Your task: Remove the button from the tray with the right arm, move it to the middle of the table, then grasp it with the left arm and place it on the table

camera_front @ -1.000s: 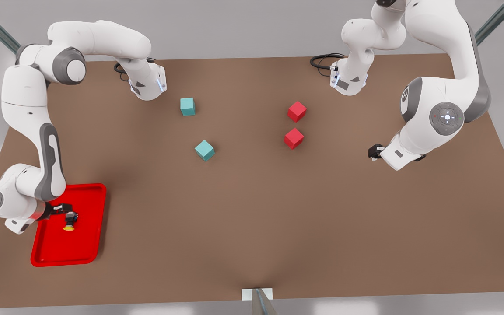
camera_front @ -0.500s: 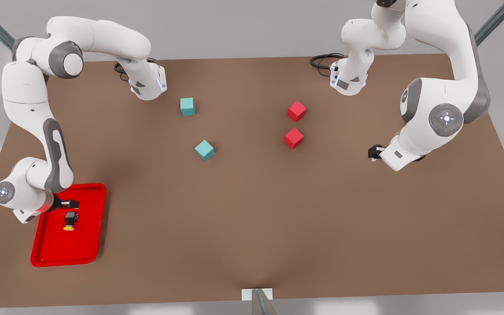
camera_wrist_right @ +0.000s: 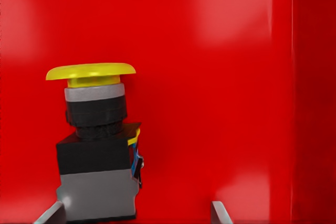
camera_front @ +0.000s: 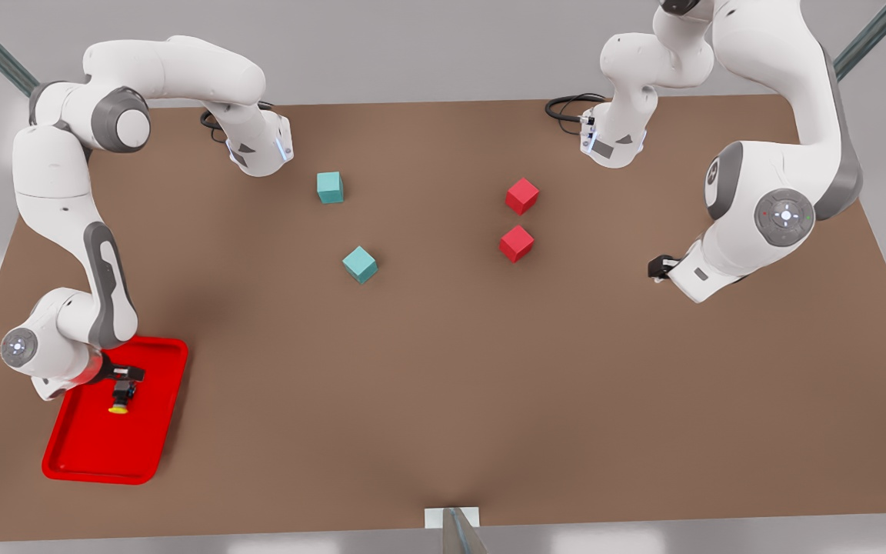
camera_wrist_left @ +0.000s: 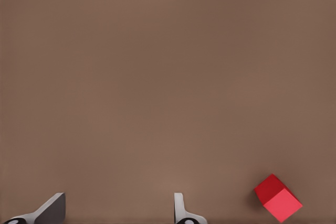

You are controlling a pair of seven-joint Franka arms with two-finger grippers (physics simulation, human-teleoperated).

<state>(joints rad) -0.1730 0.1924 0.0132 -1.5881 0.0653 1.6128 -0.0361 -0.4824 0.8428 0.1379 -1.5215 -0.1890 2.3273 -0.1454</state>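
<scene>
Button is lying on its side inside the tray, at about eight o'clock on the surface, yellow cap pointing toward the near edge. In the right wrist view its black body is sitting between the spread fingers of the right gripper, hard against one and well apart from the other, so nothing is clamping it yet. Closing well probably means centring on the boxy body, not the cap, and lifting straight up to avoid dragging the tray. Farther off, around three o'clock, the left gripper is waiting over bare brown, fingers released. Teal cubes and red cubes are sitting toward twelve o'clock; grey walls are standing behind.
</scene>
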